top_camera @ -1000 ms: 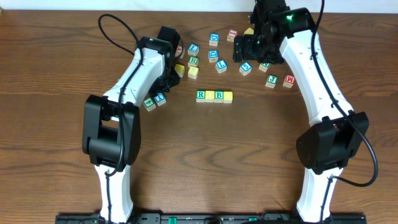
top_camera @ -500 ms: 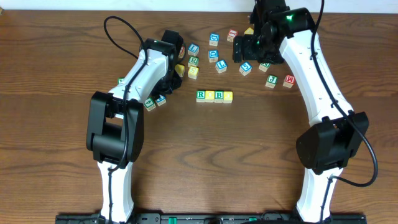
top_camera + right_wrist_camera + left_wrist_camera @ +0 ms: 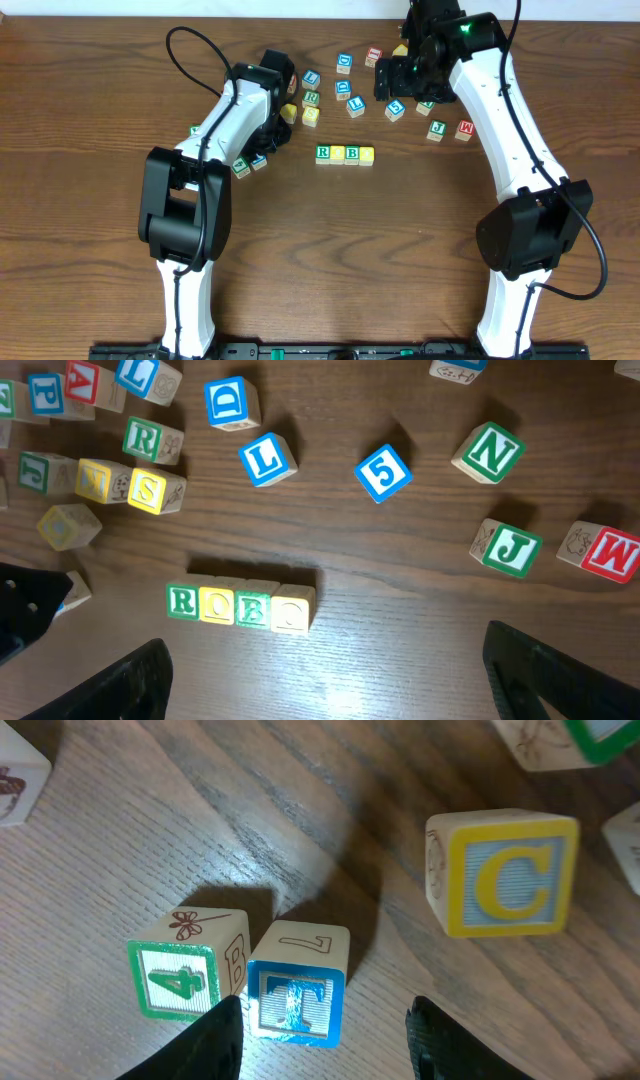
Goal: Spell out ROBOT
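Note:
A row of four cubes reading R, O, B, O lies at the table's middle; it also shows in the right wrist view, with the green R at its left end. The blue-lettered T cube stands touching a green 4 cube, left of the row in the overhead view. My left gripper is open and empty, its fingertips just short of the T cube and either side of it. My right gripper is open and empty, above the loose cubes behind the row.
Loose cubes lie behind the row: a yellow C, S, a second R, blue D, L, 5, green N, J, red M.
My left arm shifted slightly right and back about a second ago and is still moving, now lower. The right arm and the cubes have not moved.

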